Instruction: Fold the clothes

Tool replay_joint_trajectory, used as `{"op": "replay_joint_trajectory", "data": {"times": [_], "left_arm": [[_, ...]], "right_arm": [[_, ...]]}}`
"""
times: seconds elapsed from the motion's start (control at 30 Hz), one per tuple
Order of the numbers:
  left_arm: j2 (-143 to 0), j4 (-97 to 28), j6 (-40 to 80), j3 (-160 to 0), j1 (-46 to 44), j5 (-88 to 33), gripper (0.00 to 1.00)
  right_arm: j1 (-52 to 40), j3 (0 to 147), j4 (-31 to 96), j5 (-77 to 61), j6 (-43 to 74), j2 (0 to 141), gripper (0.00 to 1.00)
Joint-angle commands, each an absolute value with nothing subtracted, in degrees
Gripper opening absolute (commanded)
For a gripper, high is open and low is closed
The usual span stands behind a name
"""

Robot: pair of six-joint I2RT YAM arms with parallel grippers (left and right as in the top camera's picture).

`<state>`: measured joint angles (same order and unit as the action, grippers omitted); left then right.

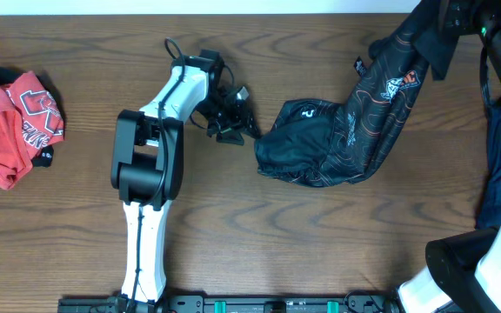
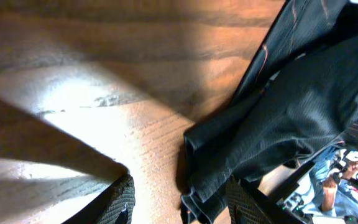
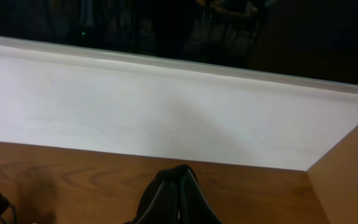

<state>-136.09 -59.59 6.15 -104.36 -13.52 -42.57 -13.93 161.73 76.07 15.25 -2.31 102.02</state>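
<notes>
- Now I am at the start of the fold: the black jersey [image 1: 333, 139] is not flat yet, so I am getting it spread out first.
- It lies in a crumpled heap right of the middle of the overhead picture. One end goes up to the upper right corner, where it is lifted off the table [image 1: 259, 252].
- My right gripper [image 3: 176, 186] is closed tight. It points at the white wall [image 3: 166, 118]. I think it pinches the lifted end of the jersey, because that end hangs up at my right arm, but I cannot see the pinch itself.
- My left gripper [image 1: 229, 130] is just beside the left edge of the heap. In the left wrist picture its fingers [image 2: 122, 202] stand apart at the bottom, and a dark edge of the jersey sits between them. It holds nothing.
- Next, I think the left gripper should slide a bit more over that edge and close on it.
- After that, both arms could pull apart to stretch the jersey flat. I must grab only one layer, not a bunch.
- Some red clothes [image 1: 16, 122] wait at the far left, and a blue cloth [image 1: 498, 165] is at the right edge. Both are well apart from the jersey heap.
</notes>
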Motion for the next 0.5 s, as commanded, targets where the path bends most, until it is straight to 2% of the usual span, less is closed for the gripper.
{"op": "replay_joint_trajectory", "data": {"times": [0.0,0.13,0.2,0.33,0.43,0.47], "left_arm": [[-136.2,-58.5,6.2,-104.1,-15.0,-40.9,0.48],[-136.6,-56.6,6.4,-104.1,-17.6,-39.8,0.39],[-136.6,-56.5,8.0,-104.1,-19.0,-35.1,0.37],[-136.6,-56.9,8.4,-104.1,-22.3,-25.2,0.37],[-136.6,-57.0,8.5,-104.1,-23.8,-23.2,0.37],[-136.6,-57.0,9.3,-104.1,-24.1,-22.2,0.30]], "right_arm": [[-13.4,162.2,75.9,14.3,-2.4,102.2,0.01],[-13.4,162.2,76.2,14.3,-2.4,102.2,0.01],[-13.4,162.2,76.4,14.3,-2.4,102.2,0.01],[-13.4,162.2,76.8,14.3,-2.4,102.2,0.01],[-13.4,162.2,77.2,14.3,-2.4,102.2,0.01],[-13.4,162.2,77.4,14.3,-2.4,102.2,0.01]]}}
